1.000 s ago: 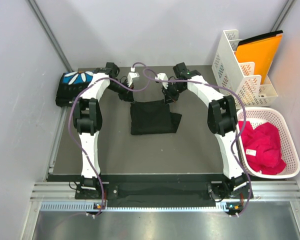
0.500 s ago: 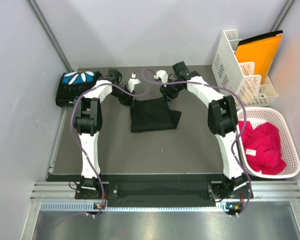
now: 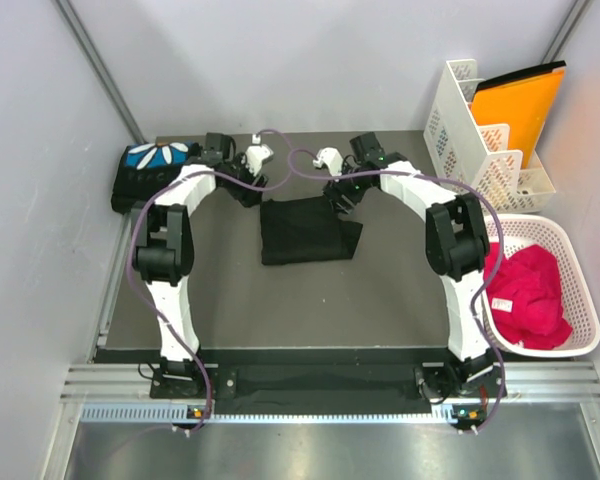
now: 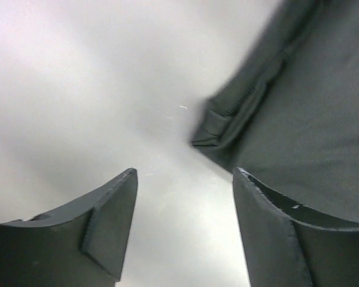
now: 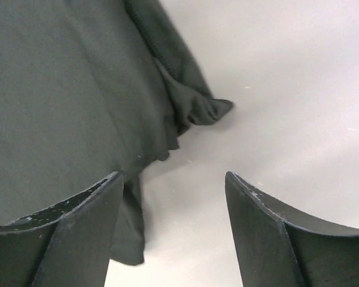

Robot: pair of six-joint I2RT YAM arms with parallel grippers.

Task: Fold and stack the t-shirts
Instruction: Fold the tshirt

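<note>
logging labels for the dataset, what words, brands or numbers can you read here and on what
No text can be read in any view.
Folded t-shirt at the far left: blue print with white petals; pale marks below it too small to read.
Middle t-shirt: plain black, no lettering showing.

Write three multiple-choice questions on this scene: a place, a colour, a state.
1. Where is the printed folded shirt? A. far left corner of the table B. in the file rack C. at the near edge
2. What colour is the cloth in the white basket? A. green B. pink-red C. yellow
3. How are the left claw and right claw? A. shut on a shirt B. open, empty C. hidden
1 A: top view shows it there. 2 B: plainly pink-red. 3 B: wrist views show jaws apart, nothing between.
</note>
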